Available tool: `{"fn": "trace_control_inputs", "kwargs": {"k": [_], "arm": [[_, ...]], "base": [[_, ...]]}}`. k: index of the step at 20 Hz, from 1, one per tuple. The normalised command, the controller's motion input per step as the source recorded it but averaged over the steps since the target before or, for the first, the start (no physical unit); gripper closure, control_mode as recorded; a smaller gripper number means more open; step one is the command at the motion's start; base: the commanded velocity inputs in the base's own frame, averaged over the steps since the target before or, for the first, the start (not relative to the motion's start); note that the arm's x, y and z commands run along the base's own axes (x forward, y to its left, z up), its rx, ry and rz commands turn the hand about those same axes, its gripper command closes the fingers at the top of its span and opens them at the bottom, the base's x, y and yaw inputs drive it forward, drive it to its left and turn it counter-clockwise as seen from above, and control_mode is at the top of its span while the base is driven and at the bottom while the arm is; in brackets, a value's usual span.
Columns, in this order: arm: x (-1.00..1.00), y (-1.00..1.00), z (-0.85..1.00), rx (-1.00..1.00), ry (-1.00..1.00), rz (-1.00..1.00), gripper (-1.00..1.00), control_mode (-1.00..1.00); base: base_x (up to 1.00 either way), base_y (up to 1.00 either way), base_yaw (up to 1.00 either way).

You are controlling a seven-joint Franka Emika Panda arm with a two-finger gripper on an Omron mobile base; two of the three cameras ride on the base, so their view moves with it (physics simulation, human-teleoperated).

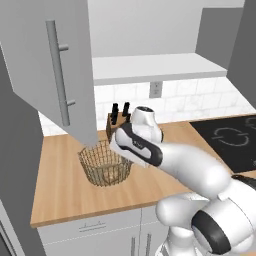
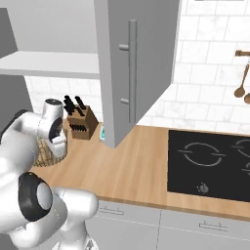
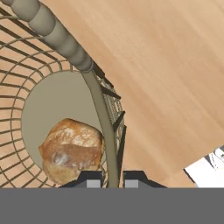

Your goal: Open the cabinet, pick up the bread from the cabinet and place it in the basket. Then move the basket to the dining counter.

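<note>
Gripper [image 3: 109,183]: we saw its two dark fingertips straddling the basket's wire wall, one inside, one outside; we judged them closed on the basket at its rim.
Bread [image 3: 72,150]: golden-brown roll, lying on the basket's flat base, close against the wall by the inner fingertip.
Basket [image 1: 104,165]: tan wire, upright on the wood counter [image 1: 65,185], the arm's hand reaching down over its right side.
Knife block [image 1: 115,124]: we noted it just behind the basket, against the tiled wall.
Cooktop [image 2: 210,163]: black, set into the counter well to the right.
Cabinet [image 1: 55,65]: both doors stood open above the counter; pale shelf [image 1: 155,67] between them.
</note>
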Motion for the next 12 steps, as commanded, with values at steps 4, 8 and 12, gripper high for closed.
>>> {"fn": "trace_control_inputs", "kwargs": {"k": [4,8,12], "arm": [[-0.61,-0.39,0.73,0.00,-0.07,-0.16,1.00,-1.00],[-0.57,-0.49,0.69,0.00,-0.04,-0.19,1.00,-1.00],[-0.65,-0.57,0.72,0.00,-0.01,-0.24,1.00,-1.00]], "base": [[0.00,0.00,0.00],[0.00,0.00,0.00],[0.00,0.00,0.00]]}}
